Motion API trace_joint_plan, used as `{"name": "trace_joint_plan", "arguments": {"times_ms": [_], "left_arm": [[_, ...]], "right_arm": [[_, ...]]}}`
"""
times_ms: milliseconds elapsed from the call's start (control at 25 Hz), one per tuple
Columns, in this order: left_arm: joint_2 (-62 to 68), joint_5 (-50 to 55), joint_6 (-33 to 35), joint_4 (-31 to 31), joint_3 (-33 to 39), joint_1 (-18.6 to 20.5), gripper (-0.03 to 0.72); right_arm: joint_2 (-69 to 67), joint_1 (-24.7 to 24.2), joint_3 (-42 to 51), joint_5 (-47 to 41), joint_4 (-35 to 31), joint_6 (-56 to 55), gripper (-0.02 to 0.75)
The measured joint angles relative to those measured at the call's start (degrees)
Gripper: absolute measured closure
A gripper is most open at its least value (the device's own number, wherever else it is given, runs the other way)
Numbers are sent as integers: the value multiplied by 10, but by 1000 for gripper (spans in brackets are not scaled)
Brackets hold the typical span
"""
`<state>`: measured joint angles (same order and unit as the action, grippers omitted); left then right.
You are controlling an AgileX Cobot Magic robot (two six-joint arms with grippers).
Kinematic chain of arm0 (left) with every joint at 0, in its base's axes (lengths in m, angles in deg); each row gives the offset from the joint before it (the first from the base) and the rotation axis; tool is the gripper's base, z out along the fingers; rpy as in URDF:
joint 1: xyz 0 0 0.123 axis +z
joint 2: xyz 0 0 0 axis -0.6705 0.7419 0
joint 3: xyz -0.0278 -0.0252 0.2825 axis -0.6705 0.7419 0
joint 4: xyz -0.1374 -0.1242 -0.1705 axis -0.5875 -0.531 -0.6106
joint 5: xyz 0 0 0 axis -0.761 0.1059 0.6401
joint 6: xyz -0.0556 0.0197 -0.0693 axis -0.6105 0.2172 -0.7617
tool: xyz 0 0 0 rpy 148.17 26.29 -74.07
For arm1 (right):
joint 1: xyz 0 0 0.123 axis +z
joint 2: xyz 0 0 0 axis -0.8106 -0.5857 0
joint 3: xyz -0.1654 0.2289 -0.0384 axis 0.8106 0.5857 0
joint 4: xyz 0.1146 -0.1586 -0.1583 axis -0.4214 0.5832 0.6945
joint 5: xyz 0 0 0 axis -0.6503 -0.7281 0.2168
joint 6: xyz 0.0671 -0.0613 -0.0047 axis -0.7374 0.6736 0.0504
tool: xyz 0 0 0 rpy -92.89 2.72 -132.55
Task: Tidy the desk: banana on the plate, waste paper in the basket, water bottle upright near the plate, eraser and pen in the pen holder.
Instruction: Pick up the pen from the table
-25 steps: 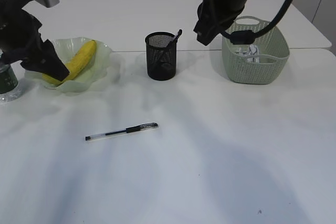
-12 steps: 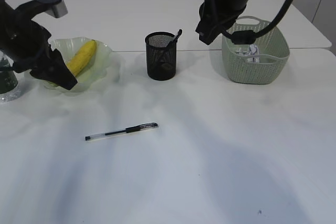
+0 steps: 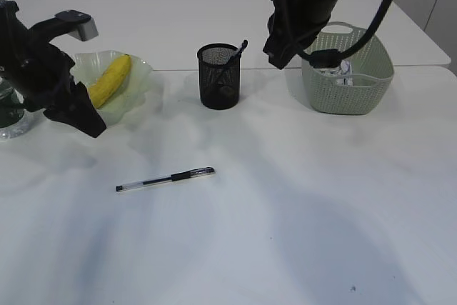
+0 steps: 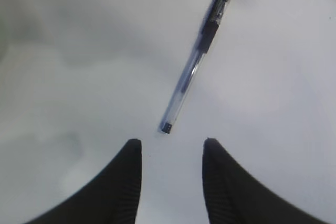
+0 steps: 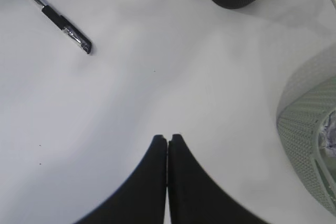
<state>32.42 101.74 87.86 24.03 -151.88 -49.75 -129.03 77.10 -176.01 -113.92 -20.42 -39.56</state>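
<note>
The left hand point(image 3: 84, 121) has drawn back from the plate point(image 3: 139, 76), leaving the banana point(image 3: 111, 80) there, and hangs half-open, empty, toward the pen point(image 3: 165, 178) on the bench point(image 3: 300, 212).

Banana point(image 3: 109, 79) showing yellow, lying in pale green translucent plate point(image 3: 139, 83). Left of plate, water bottle point(image 3: 8, 108) showing dark green label. Right of plate, pen holder point(image 3: 219, 76) showing black mesh, then basket point(image 3: 348, 76) showing sage green woven-look wall. Pen point(image 3: 165, 178) showing clear barrel, black grip. Desk point(image 3: 285, 219) showing plain white.
</note>
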Motion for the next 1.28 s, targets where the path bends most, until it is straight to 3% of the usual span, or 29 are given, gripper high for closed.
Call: {"name": "trace_joint_plan", "arguments": {"times_ms": [120,480,1280], "left_arm": [[11,11,3,9,0,-8,419],[18,10,9,108,0,-90,419],[119,-23,12,152,0,-135,419]], "right_arm": [[-14,0,0,0,-3,2,744],[-30,0,0,1,-3,9,744],[-30,0,0,2,-8,17,743]]}}
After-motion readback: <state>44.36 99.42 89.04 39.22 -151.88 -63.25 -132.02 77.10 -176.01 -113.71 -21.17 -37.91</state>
